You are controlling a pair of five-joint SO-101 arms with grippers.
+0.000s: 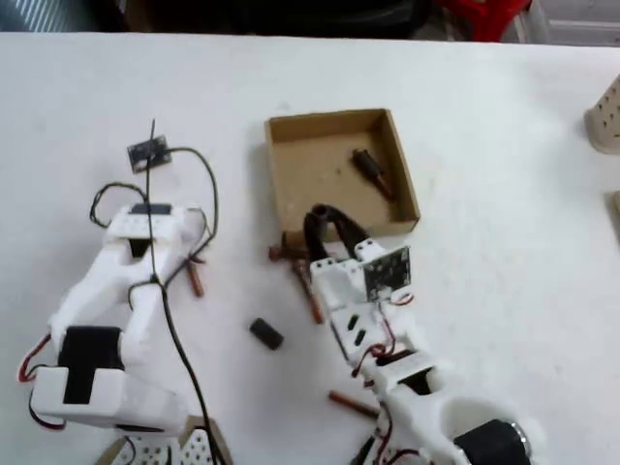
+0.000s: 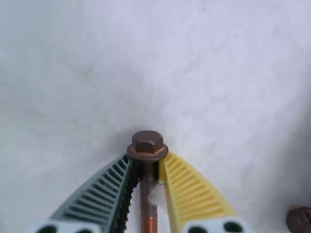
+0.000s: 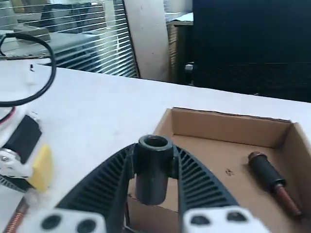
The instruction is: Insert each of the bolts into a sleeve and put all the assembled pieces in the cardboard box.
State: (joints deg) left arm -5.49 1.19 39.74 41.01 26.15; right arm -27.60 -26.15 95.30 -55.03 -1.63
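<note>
My left gripper [image 2: 147, 164] is shut on a copper bolt [image 2: 147, 145] low over the white table, its hex head sticking out past the fingertips. In the high view this bolt [image 1: 195, 280] lies left of the box. My right gripper [image 3: 154, 162] is shut on a black sleeve [image 3: 153, 167], held upright at the near wall of the cardboard box [image 3: 233, 126]. The box [image 1: 286, 184] holds one assembled piece [image 1: 373, 172]. A loose black sleeve [image 1: 265, 333] lies on the table, and loose bolts [image 1: 310, 291] [image 1: 354, 404] lie beside the right arm.
A small dark board with a cable [image 1: 150, 151] is the left arm's wrist camera. A beige object [image 1: 605, 116] stands at the right edge. Another bolt head [image 2: 299, 221] is near my left gripper. Open table lies right of the box.
</note>
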